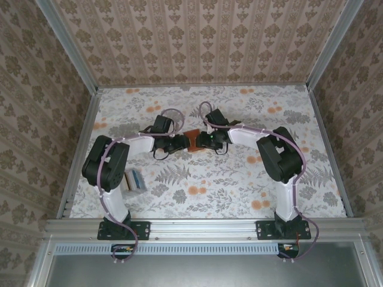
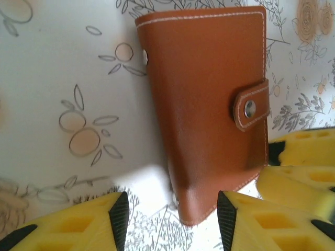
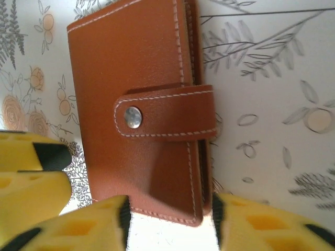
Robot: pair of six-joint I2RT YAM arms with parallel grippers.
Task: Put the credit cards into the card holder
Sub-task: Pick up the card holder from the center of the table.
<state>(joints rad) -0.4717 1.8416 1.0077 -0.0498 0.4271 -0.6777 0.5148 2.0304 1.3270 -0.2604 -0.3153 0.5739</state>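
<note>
The card holder [image 1: 192,141] is a reddish-brown leather wallet lying closed on the flowered table, its strap snapped [image 3: 134,117]. My left gripper [image 1: 179,142] is at its left side and my right gripper [image 1: 206,140] at its right. In the left wrist view the left gripper [image 2: 172,222] is open, with a corner of the card holder [image 2: 204,104] between its yellow fingers and a gap on one side. The right gripper [image 3: 170,219] stands partly open over the right end of the card holder [image 3: 136,68]. The credit cards [image 1: 134,179] lie stacked beside the left arm.
The flowered table [image 1: 239,179] is ringed by a metal frame and patterned walls. The right gripper's yellow fingers [image 2: 298,172] show beside the wallet in the left wrist view, and the left gripper's fingers [image 3: 31,172] in the right wrist view. Both arms bend inward.
</note>
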